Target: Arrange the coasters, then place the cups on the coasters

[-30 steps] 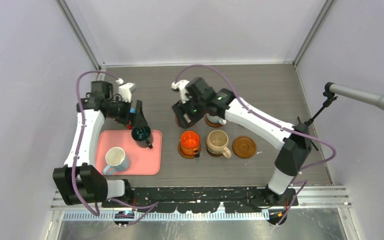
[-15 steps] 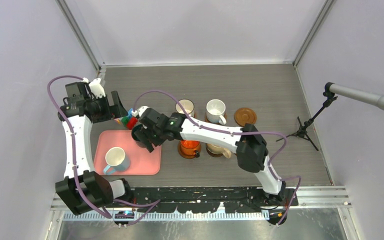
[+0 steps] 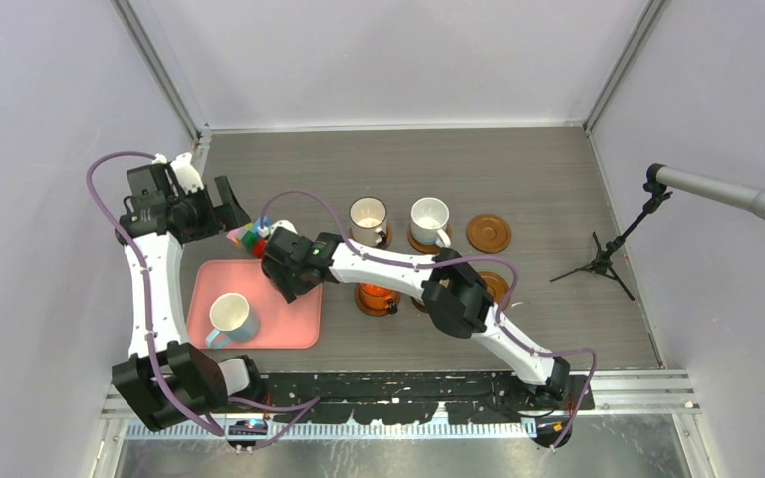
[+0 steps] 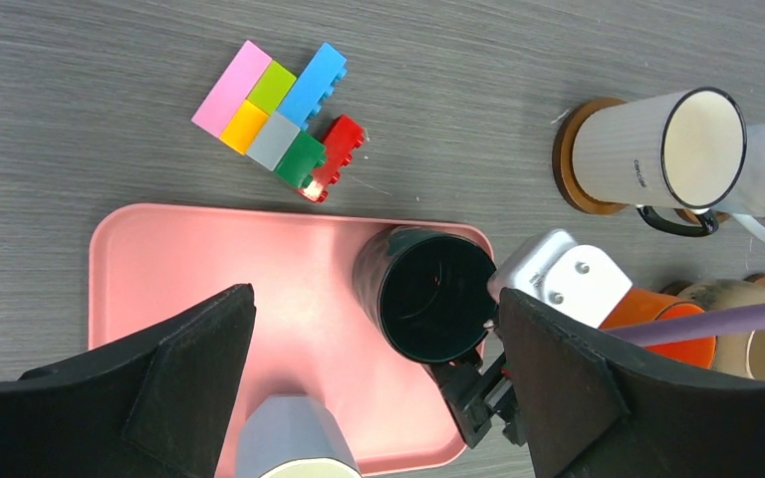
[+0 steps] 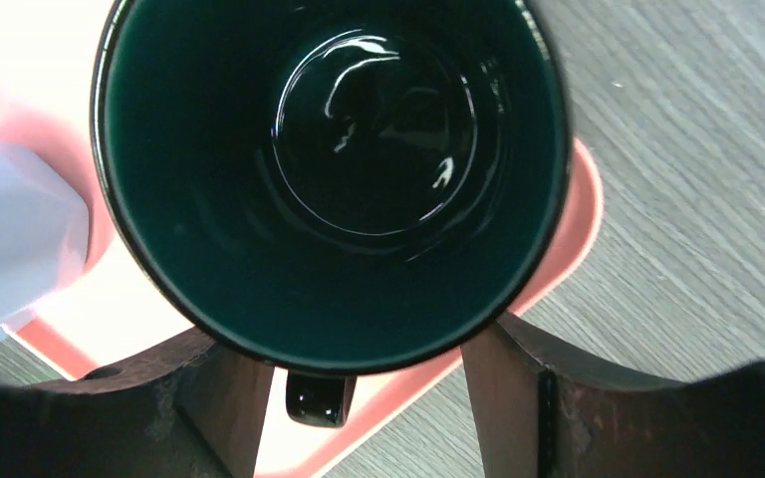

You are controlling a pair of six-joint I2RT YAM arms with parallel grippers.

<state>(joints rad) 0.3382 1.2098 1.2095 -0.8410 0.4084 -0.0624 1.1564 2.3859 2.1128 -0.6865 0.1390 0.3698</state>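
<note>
Stretching under everything, the grey counter [image 3: 538, 169] is carrying the whole scene. The right arm [image 3: 388, 264] is reaching leftward across it to the pink tray [image 3: 289, 329], while the left arm [image 3: 149, 289] is bending over the counter's left side. The tray is lying on the near left and is holding two mugs. The blue mug [image 3: 229, 317] is standing upright near its front, and the green mug [image 4: 433, 294] is standing upright in its far right corner. In the far row, the left white mug [image 3: 368, 219] and the right white mug [image 3: 430, 219] are each sitting on coasters [image 4: 570, 159]. In the near row, the orange mug [image 3: 377, 295] is sitting on a coaster with the tan mug [image 4: 757, 339] just beside it, both partly hidden by the right arm. A bare coaster [image 3: 488, 232] is lying at the far row's right end. The left fingers [image 4: 189, 368] are hanging wide open above the counter beyond the tray, holding nothing. The right fingers [image 5: 513, 398] are standing apart, straddling the green mug's handle [image 5: 317, 398] without closing on it. Toy blocks [image 4: 279, 119] are lying just beyond the tray's far edge.
</note>
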